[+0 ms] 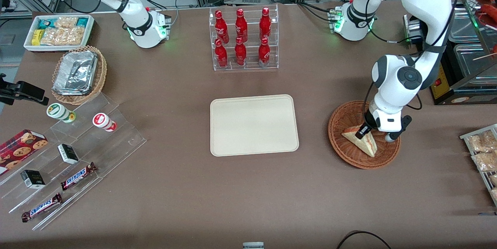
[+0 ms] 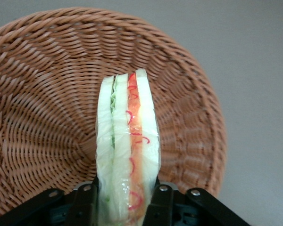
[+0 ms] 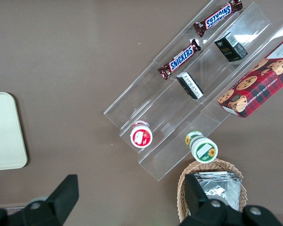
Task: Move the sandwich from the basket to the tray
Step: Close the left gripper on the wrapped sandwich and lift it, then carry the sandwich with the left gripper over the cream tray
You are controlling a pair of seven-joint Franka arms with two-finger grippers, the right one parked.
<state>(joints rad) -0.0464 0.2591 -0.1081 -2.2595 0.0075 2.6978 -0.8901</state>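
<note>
The sandwich (image 1: 364, 143), a white-bread wedge with red-orange and green filling, rests in the reddish-brown wicker basket (image 1: 341, 124) toward the working arm's end of the table. My left gripper (image 1: 365, 131) is down inside the basket, shut on the sandwich. In the left wrist view the black fingers (image 2: 163, 199) press both bread faces of the sandwich (image 2: 127, 136), with the basket (image 2: 42, 99) weave underneath. The cream tray (image 1: 254, 124) lies flat at the table's middle, beside the basket, with nothing on it; its edge also shows as the tray (image 3: 4, 132) in the right wrist view.
A clear rack of red bottles (image 1: 243, 39) stands farther from the front camera than the tray. Snack bags (image 1: 481, 150) lie at the working arm's table edge. A clear stepped display (image 1: 73, 155), a foil-tray basket (image 1: 77, 74) and a white snack bin (image 1: 58, 31) sit toward the parked arm's end.
</note>
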